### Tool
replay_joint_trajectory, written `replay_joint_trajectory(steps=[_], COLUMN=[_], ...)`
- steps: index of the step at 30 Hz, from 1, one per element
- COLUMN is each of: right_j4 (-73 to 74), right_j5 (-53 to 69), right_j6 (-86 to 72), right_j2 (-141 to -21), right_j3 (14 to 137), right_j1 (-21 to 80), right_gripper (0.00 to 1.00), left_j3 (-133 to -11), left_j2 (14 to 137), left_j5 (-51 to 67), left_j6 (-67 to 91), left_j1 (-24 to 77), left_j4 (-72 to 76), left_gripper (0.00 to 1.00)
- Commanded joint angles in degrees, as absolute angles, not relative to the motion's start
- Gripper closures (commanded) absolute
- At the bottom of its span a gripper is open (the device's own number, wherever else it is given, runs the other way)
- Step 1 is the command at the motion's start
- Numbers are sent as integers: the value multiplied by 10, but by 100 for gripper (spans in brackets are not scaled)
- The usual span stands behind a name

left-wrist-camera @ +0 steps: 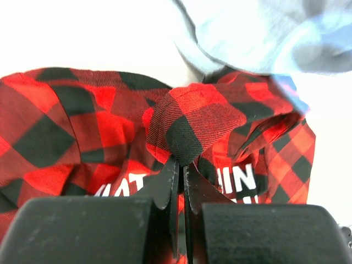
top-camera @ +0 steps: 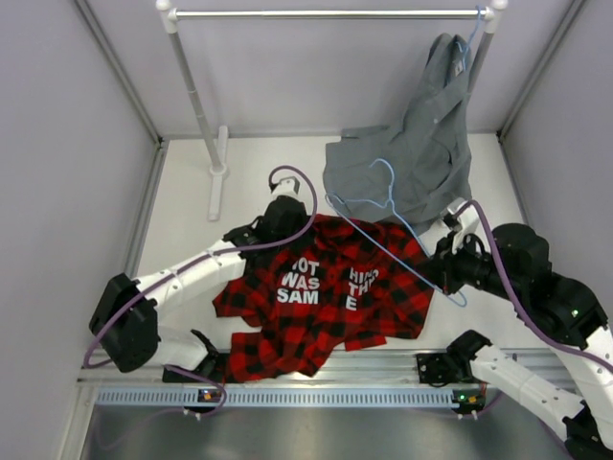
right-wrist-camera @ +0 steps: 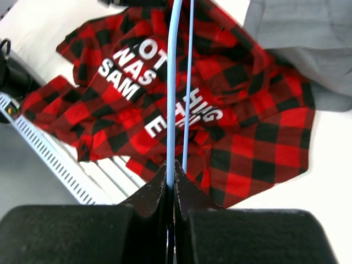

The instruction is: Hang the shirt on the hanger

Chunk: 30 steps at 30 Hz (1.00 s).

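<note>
The red-and-black plaid shirt [top-camera: 326,302] lies crumpled in the middle of the table, white lettering up. My left gripper [top-camera: 287,233] is at its far edge, shut on a raised fold of plaid cloth [left-wrist-camera: 190,124]; the jaws [left-wrist-camera: 182,165] pinch it almost together. The light-blue wire hanger [top-camera: 383,206] slants over the shirt's right half, hook toward the grey shirt. My right gripper [top-camera: 433,271] is shut on the hanger's wire [right-wrist-camera: 171,82], fingertips [right-wrist-camera: 171,168] meeting on it above the shirt [right-wrist-camera: 247,137].
A plain grey shirt [top-camera: 421,144] hangs on a blue hanger from the white rack bar [top-camera: 326,13], its hem resting on the table behind the plaid shirt. The rack's left post [top-camera: 196,96] stands far left. A perforated rail [top-camera: 287,395] runs along the near edge.
</note>
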<state>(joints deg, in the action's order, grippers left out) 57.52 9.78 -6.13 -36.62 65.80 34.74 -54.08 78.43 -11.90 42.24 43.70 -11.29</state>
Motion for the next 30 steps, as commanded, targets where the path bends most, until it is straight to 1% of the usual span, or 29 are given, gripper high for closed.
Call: replay_joint_trajectory(steps=[1,5,10,19,25,27,30], right_j4=[603,606,621,609,488,431,390], right_j5=[138,128,100,90,115,139,176], right_j6=[-69,-76,-76,-87,-93,-93,-89], right_j2=[-356,-369,-368,-382,-416,-423,-442], right_j3=[657,640,655,623,572,556,541], right_j1=[348,363,368,372,373,373,373], right_gripper=[100,100,100,100,100,100,100], left_j3=[-592,-613,-639,-671,-660,-657,-654], left_j2=[797,815,838,844,817,808,787], left_j5=[-136,-122,-94,-48,-17,-6,24], left_j6=[403,396,389,378,381,381,365], left_j1=[425,408,395,385,385,385,385], left_j4=[-159,-177,-187,-192,-192,-192,-192], left_gripper=[100,100,100,100,100,100,100])
